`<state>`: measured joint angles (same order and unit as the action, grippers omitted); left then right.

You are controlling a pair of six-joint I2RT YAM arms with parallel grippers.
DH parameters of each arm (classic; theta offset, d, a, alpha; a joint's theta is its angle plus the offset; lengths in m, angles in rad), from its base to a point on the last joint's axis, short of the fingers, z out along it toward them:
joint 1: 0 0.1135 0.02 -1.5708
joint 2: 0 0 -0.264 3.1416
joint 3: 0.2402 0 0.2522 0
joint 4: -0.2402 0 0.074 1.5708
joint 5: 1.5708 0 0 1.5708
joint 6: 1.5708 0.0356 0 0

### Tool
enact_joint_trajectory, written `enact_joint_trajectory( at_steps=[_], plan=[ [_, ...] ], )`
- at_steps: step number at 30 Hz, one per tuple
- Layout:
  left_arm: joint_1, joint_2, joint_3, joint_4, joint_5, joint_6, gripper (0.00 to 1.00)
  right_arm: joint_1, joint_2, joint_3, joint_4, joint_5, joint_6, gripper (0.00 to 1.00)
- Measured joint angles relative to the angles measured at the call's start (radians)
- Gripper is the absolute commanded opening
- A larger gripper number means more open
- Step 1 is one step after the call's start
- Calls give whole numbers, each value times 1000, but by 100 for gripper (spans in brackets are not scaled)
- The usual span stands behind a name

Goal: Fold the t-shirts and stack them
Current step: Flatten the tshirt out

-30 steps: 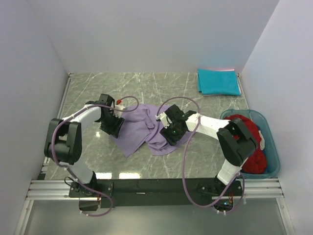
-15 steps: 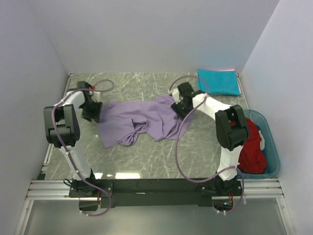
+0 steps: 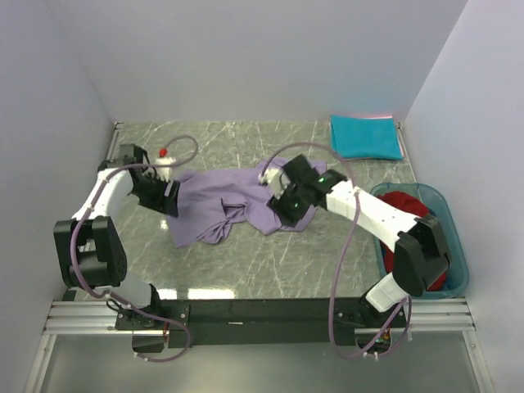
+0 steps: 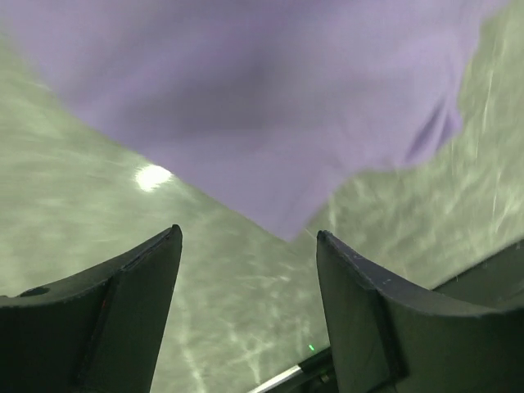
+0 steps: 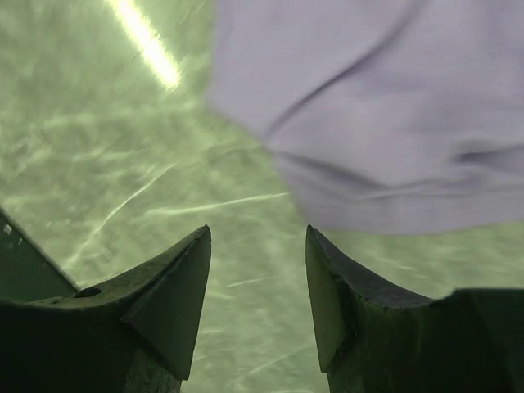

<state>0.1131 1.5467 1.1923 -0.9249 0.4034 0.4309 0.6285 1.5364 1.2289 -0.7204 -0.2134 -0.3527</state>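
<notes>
The lavender t-shirt [image 3: 229, 201] lies crumpled and partly spread mid-table. My left gripper [image 3: 166, 201] is at its left edge, open and empty; in the left wrist view [image 4: 248, 237] the shirt [image 4: 262, 98] lies ahead of the fingertips. My right gripper [image 3: 286, 209] is at the shirt's right edge, open and empty; in the right wrist view [image 5: 258, 233] the shirt [image 5: 385, 106] lies just beyond the jaws. A folded teal t-shirt [image 3: 365, 136] lies at the back right. A dark red t-shirt [image 3: 409, 209] sits in the bin.
A translucent teal plastic bin [image 3: 454, 246] stands at the right edge with clothes in it. White walls close the left, back and right. A metal rail [image 3: 262, 311] runs along the near edge of the marble table [image 3: 246, 262].
Both grippers pulled the lavender shirt apart and spread it, then let go. The left gripper has come back a little toward the front; the right gripper moved forward to the shirt's right edge.
</notes>
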Motion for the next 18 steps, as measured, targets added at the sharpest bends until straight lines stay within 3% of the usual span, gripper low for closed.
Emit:
enact_joint_trajectory(
  at_steps=[5,13,16,18],
  plan=[
    [-92,-3,-151,-7,-32,16,72,75,59,-121,13,35,33,62],
    [-144,24,-175,31,-94,9,72,76,168,-143,117,153,37,63],
    [-151,46,-175,54,-119,0,71,76,204,-142,156,191,34,61],
    [-158,58,-175,61,-132,-2,66,76,233,-139,176,207,29,52]
  ],
)
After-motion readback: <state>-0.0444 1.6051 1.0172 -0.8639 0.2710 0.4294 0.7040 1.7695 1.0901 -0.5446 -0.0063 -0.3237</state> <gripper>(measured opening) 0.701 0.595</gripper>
